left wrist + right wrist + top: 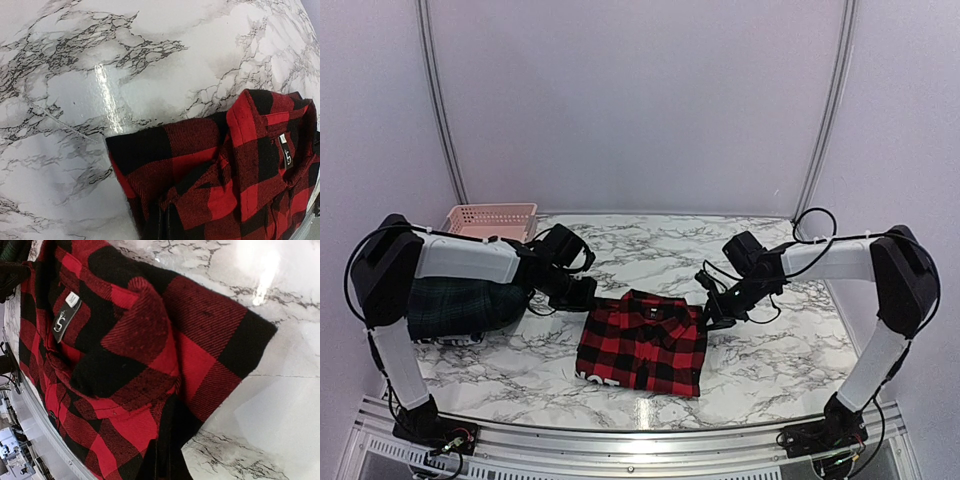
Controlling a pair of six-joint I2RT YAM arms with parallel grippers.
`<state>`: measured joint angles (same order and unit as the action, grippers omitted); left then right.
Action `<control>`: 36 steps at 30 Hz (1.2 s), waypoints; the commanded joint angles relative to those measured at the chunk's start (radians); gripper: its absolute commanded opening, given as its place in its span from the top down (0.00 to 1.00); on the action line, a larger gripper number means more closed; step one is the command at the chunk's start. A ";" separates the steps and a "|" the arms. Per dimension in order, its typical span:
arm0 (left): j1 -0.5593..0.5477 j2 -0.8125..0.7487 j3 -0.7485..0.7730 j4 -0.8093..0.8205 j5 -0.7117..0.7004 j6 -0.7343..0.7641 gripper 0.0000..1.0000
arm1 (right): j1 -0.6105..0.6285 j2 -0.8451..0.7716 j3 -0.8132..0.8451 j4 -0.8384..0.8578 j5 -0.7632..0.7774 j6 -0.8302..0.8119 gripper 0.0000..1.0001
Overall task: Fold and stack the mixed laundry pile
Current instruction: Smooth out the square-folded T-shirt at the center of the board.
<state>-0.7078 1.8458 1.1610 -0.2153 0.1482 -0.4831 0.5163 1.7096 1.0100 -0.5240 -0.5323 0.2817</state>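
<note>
I see the red shirt (642,345) lying flat near the front edge of the table (770,360). My left gripper (591,298) and right gripper (711,319) are each pinched tight on one far corner of it.

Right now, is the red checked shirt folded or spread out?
Folded. From above, the shirt is a compact rectangle on the table, with no sleeves sticking out and the collar at the far edge.

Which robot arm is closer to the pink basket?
Left. The left arm reaches across just in front of the pink basket; the right arm is on the right side of the red shirt.
</note>
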 commanded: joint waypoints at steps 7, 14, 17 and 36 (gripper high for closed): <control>0.019 -0.017 0.002 -0.025 0.030 0.024 0.68 | -0.003 -0.013 0.058 0.035 -0.010 -0.049 1.00; 0.019 0.056 0.039 -0.026 0.047 0.005 0.64 | -0.003 0.006 0.063 0.038 -0.005 -0.049 1.00; 0.019 0.065 0.043 -0.031 0.050 0.007 0.69 | -0.002 0.009 0.067 0.036 -0.003 -0.050 1.00; 0.057 -0.028 0.008 -0.043 0.002 0.040 1.00 | -0.004 0.000 0.112 0.085 0.019 -0.127 1.00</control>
<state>-0.6632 1.8118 1.1648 -0.2493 0.1650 -0.4549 0.5163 1.6581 1.0882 -0.4934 -0.5232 0.1780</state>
